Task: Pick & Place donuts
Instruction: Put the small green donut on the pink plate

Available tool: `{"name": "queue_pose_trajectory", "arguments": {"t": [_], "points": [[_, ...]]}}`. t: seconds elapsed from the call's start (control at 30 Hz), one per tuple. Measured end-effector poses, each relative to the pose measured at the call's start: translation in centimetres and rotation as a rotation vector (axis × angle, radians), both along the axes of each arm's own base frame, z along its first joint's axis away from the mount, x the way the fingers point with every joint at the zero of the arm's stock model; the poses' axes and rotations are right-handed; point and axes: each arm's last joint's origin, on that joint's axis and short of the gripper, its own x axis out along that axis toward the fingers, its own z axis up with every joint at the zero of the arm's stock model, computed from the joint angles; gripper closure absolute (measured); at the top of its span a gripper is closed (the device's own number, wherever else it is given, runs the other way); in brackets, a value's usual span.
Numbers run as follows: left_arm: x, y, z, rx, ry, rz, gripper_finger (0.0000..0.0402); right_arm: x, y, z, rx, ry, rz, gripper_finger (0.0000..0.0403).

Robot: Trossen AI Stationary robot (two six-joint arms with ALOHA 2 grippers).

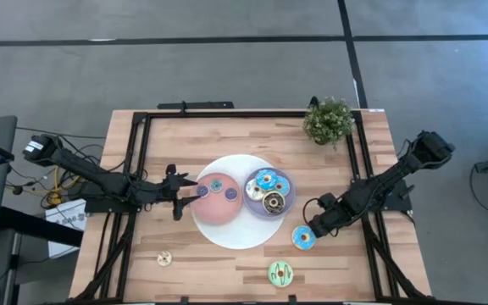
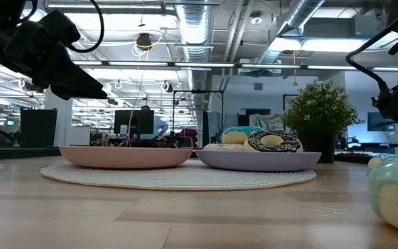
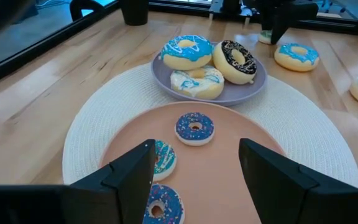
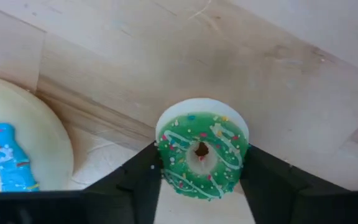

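My left gripper (image 1: 179, 188) (image 3: 194, 177) is open, at the left rim of the pink plate (image 1: 214, 213), touching nothing. Three small donuts (image 3: 194, 129) (image 3: 164, 158) (image 3: 163, 208) lie flat on that plate. The purple plate (image 1: 285, 210) carries four large donuts: two blue (image 1: 267, 180), one white-blue (image 3: 196, 82) and one brown (image 1: 274, 203). My right gripper (image 1: 313, 224) (image 4: 201, 163) is right of the purple plate, closing on a small green donut (image 4: 202, 152). A large blue-iced donut (image 1: 303, 238) lies flat on the wood beside it. My right gripper has the small green donut between its two fingers (image 4: 143, 177), on opposite sides of the ring's outer edge (image 4: 164, 155). The fingers come from above, pointing down, and the iced face looks up at the wrist camera. Whether the donut is clear of the table, I cannot tell.
Both plates sit on a round white mat (image 1: 227, 233). A small tan donut (image 1: 165, 258) and a large green donut (image 1: 280, 273) lie near the table's near edge. A potted plant (image 1: 329, 120) stands at the far right corner. Black frame rails (image 1: 138, 152) run along the table's sides.
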Motion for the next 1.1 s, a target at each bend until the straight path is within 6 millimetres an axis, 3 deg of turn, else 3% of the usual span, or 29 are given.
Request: {"name": "queue_pose_trajectory", "arguments": {"t": [0.13, 0.27, 0.5, 0.63, 0.73, 0.93, 1.1], "points": [[0.0, 0.0, 0.0, -0.004, -0.001, 0.001, 0.0175, -0.1, -0.1, 0.7, -0.016, 0.001, -0.001, 0.0249], [0.0, 0.0, 0.0, -0.001, -0.002, 0.005, 0.0175, 0.3, -0.3, 3.2, -0.048, -0.074, 0.005, 0.0263], [0.0, 0.0, 0.0, 0.044, 0.007, -0.005, 0.0175, 4.3, -0.8, 10.3, -0.224, -0.620, 0.164, 0.0263], [-0.1, 0.1, 0.3, 0.076, -0.001, -0.011, 0.0175, 8.3, -1.9, 13.6, -0.329, -0.895, 0.246, 0.0263], [-0.4, 0.3, 0.8, 0.092, -0.034, 0.026, 0.0175, 12.0, -3.2, 14.7, -0.376, -0.926, 0.329, 0.0266], [-1.5, 0.7, 1.8, 0.086, -0.080, 0.014, 0.0175, 21.0, -5.8, 13.7, -0.351, -0.795, 0.458, 0.0267], [-2.5, 1.0, 2.2, 0.074, -0.092, 0.015, 0.0175, 28.0, -6.9, 11.5, -0.334, -0.654, 0.563, 0.0267]]}}
